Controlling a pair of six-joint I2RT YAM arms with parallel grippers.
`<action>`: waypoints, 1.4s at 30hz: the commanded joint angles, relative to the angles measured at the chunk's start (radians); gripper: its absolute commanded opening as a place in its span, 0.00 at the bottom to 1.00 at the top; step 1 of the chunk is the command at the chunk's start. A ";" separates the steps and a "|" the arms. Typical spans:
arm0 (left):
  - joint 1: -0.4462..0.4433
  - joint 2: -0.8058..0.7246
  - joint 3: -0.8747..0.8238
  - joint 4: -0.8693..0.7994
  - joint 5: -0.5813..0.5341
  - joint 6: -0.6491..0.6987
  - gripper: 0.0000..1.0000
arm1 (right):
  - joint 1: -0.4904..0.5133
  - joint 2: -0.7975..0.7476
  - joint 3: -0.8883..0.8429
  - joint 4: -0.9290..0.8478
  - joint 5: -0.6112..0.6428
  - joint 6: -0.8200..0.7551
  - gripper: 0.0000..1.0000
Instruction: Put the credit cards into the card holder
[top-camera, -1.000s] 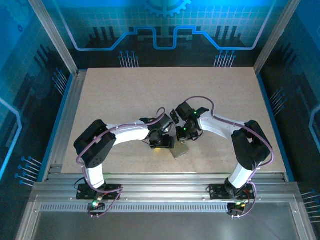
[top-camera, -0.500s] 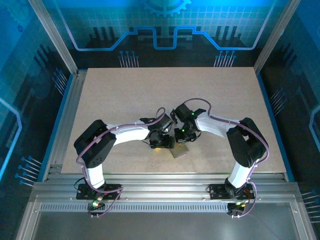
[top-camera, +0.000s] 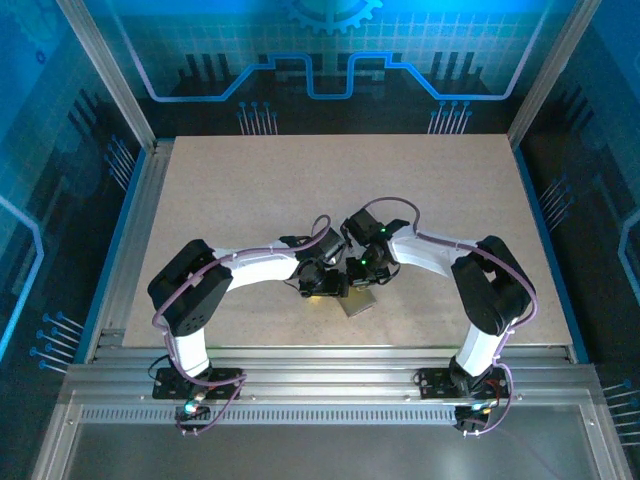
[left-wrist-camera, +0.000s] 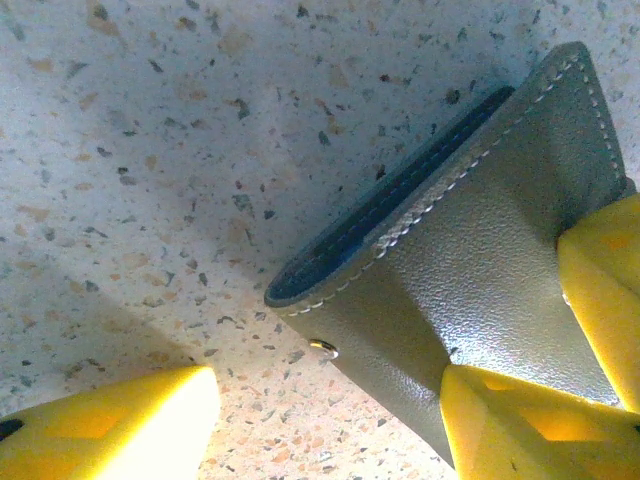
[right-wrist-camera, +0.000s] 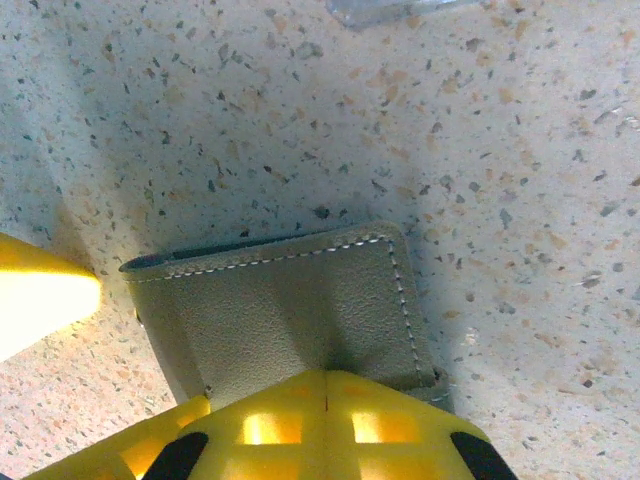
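The card holder (top-camera: 360, 303) is a grey stitched case lying on the table between the two arms. In the left wrist view the card holder (left-wrist-camera: 480, 260) gapes slightly, with a dark blue strip in its mouth; I cannot tell if that is a card. The credit cards are otherwise hidden. My left gripper (left-wrist-camera: 328, 385) stands open, its right finger (left-wrist-camera: 520, 420) against the case and its left finger (left-wrist-camera: 110, 425) apart on the table. My right gripper (right-wrist-camera: 328, 378) is shut, its joined tips pressing on the top panel of the card holder (right-wrist-camera: 290, 300).
The speckled tabletop (top-camera: 250, 190) stretches wide behind and to both sides of the arms. A clear plastic box's edge (right-wrist-camera: 390, 8) lies just beyond the case in the right wrist view. Both grippers (top-camera: 322, 288) (top-camera: 358, 272) crowd the same small spot.
The right arm's elbow has swung a little to the left. Both grippers and the card holder have stayed nearly where they were.
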 joint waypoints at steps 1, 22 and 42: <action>-0.014 0.077 -0.042 0.060 0.050 -0.017 0.64 | 0.042 0.029 -0.035 0.007 -0.035 0.022 0.00; -0.014 0.087 -0.051 0.072 0.059 -0.044 0.63 | 0.165 -0.051 -0.149 0.049 0.147 0.103 0.00; -0.015 0.100 -0.090 0.129 0.062 -0.092 0.61 | 0.317 -0.108 -0.252 0.100 0.326 0.309 0.00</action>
